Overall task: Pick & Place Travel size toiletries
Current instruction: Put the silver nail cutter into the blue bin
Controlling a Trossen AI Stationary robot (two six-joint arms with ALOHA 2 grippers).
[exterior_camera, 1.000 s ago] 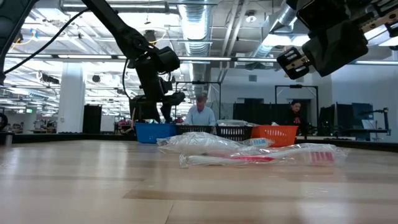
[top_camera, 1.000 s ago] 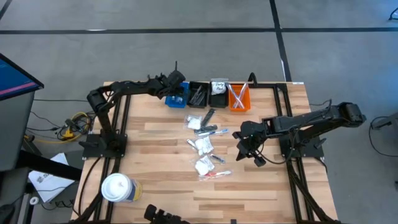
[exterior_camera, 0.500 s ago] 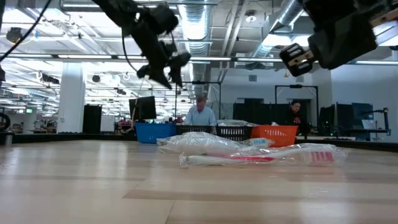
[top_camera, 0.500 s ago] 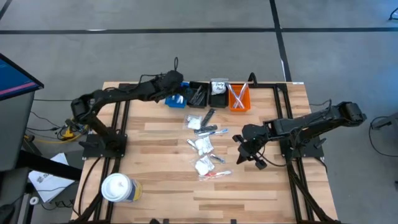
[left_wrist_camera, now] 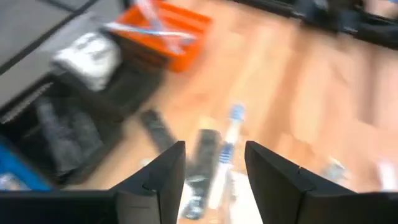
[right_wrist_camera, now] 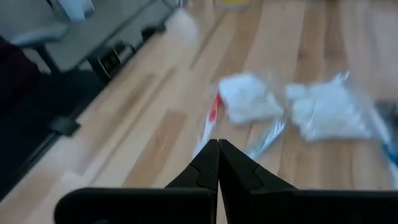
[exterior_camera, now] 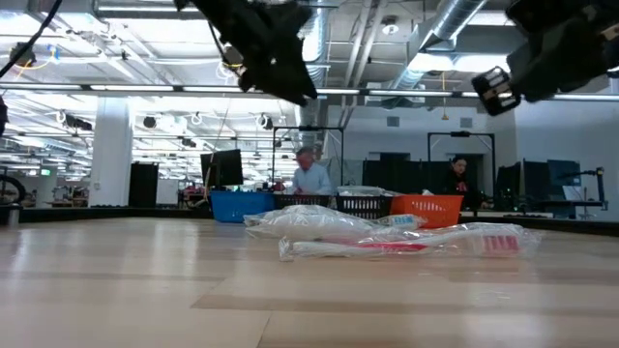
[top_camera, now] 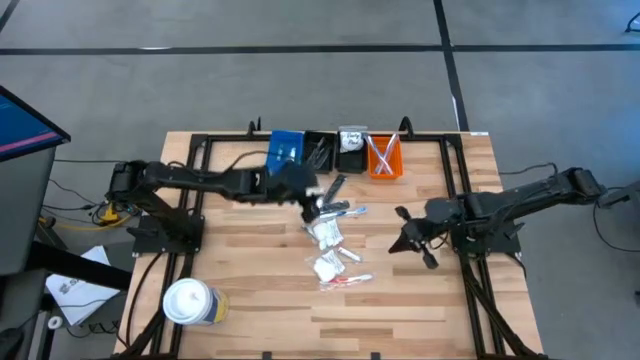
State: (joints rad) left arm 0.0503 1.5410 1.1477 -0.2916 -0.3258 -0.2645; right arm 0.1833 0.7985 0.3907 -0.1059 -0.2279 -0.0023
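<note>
Your left tool [top_camera: 318,196], fingers apart and empty, hangs above the far end of the toiletries [top_camera: 330,240] strewn mid-bench [top_camera: 240,270]. The black comb [left_wrist_camera: 205,155] directly beneath appears to run lengthwise toward the bins [top_camera: 340,152]. Right tool [top_camera: 405,238], shut, waits just beside the pile.

Left wrist view motion-blurred: bin [left_wrist_camera: 155,37] contents indistinct. Left gripper [top_camera: 312,200] smeared in high view, covers part of toiletry pile [top_camera: 330,235]. Low view crops both arms at top edge.
</note>
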